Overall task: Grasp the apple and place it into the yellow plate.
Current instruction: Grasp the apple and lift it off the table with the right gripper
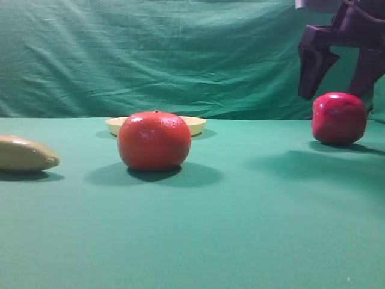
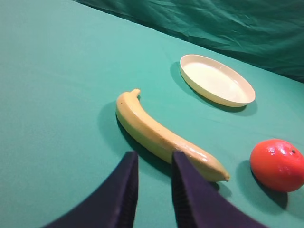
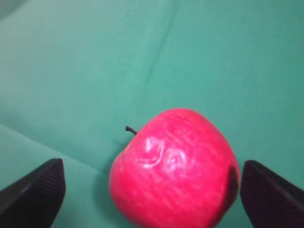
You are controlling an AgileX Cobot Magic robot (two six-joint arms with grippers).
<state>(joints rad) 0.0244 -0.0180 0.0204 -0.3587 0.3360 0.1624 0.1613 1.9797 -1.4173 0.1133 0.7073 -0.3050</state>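
The apple (image 1: 338, 118) is a glossy crimson fruit standing on the green cloth at the right. My right gripper (image 1: 340, 84) hangs just above it, open, with one finger on each side of the apple's top. In the right wrist view the apple (image 3: 173, 166) lies between the two spread fingertips (image 3: 33, 194), not touched. The yellow plate (image 1: 195, 125) lies empty at the back, partly hidden behind the orange fruit; it also shows in the left wrist view (image 2: 213, 78). My left gripper (image 2: 154, 164) hovers over the cloth, its fingers slightly apart and empty.
An orange-red round fruit (image 1: 154, 140) stands in front of the plate and shows in the left wrist view (image 2: 278, 164). A tan banana (image 1: 24, 154) lies at the left edge, just beyond my left fingertips (image 2: 161, 135). A green backdrop hangs behind.
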